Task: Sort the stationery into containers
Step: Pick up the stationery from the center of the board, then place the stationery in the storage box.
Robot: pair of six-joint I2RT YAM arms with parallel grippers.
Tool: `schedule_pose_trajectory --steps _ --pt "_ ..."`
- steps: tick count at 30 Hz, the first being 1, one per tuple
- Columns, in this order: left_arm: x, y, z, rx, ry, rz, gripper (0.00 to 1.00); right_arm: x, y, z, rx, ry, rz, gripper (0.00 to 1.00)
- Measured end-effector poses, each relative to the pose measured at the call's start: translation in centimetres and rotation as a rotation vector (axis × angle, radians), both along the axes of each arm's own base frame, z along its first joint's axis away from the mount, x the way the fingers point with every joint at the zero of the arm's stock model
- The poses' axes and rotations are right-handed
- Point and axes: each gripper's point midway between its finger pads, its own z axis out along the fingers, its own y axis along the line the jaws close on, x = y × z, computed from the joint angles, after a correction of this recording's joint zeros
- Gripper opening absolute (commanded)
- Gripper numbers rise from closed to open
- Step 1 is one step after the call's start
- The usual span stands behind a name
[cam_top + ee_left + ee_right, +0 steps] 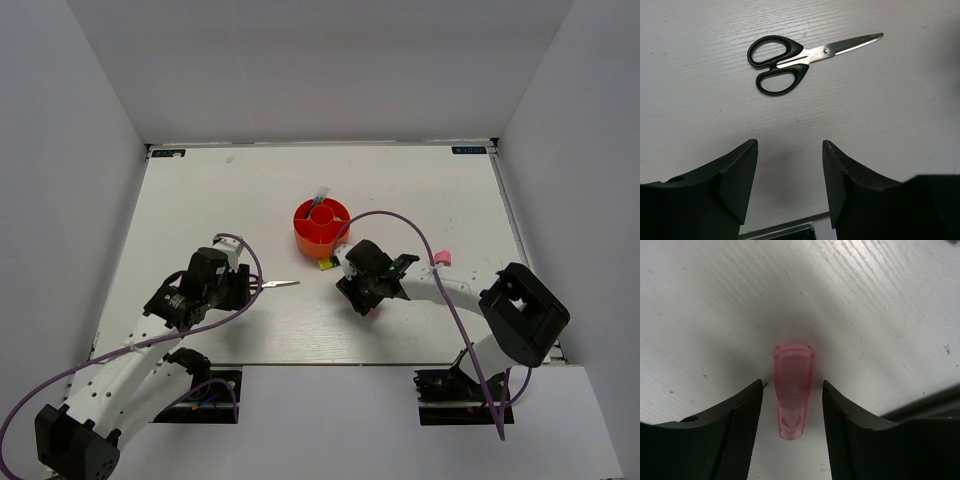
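You won't find any text you can read in these views. In the top view, a small dark tag point(166, 153) sits at the upper left corner of the counter point(420, 190) and a small blue tag point(467, 150) at its upper right corner. Any print on them is too small to make out.

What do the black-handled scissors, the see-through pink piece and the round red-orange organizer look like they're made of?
Black-handled scissors: blades look like bright steel, with a mirror glint; the handles seem to be matte black plastic.
See-through pink piece: probably clear tinted plastic, glossy, since the white table shows through it.
Round red-orange organizer: likely moulded plastic, smooth and evenly coloured.
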Motion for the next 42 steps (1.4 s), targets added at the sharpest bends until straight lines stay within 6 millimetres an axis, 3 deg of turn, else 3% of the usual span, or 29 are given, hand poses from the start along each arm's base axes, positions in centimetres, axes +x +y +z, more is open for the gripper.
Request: schedule_pose_trajectory --steps 8,13,19,27,29,31,36,38,42 --pt "0.0 0.0 0.0 0.000 0.000 0.000 0.65 1.0 0.6 -0.2 -0.009 -0.047 -0.029 0.55" --pt "0.0 0.0 0.0 0.000 0.000 0.000 0.65 1.5 1.6 -0.2 0.014 -0.049 -0.028 0.39" --pt "-0.1 0.0 0.0 0.000 0.000 0.000 0.65 1.3 2.2 -0.2 0.043 -0.024 -0.005 0.03" --pt "-0.1 0.0 0.0 0.000 0.000 0.000 0.65 -0.4 1.0 0.4 0.019 0.026 0.075 0.00" --pt "-0.1 0.0 0.0 0.000 0.000 0.000 0.65 -0.3 0.6 1.8 0.014 0.006 0.103 0.00" --pt "-0.1 0.0 0.0 0.000 0.001 0.000 0.65 1.0 1.0 4.5 0.034 -0.066 0.120 0.00" --pt "-0.1 0.0 0.0 0.000 0.001 0.001 0.65 7.3 3.2 14.0 0.132 -0.352 0.102 0.00" --pt "-0.1 0.0 0.0 0.001 0.001 0.000 0.65 9.5 3.4 16.7 0.159 -0.447 0.074 0.00" --pt "-0.1 0.0 0.0 0.001 0.002 0.000 0.65 13.4 3.0 18.6 0.170 -0.566 0.003 0.00"
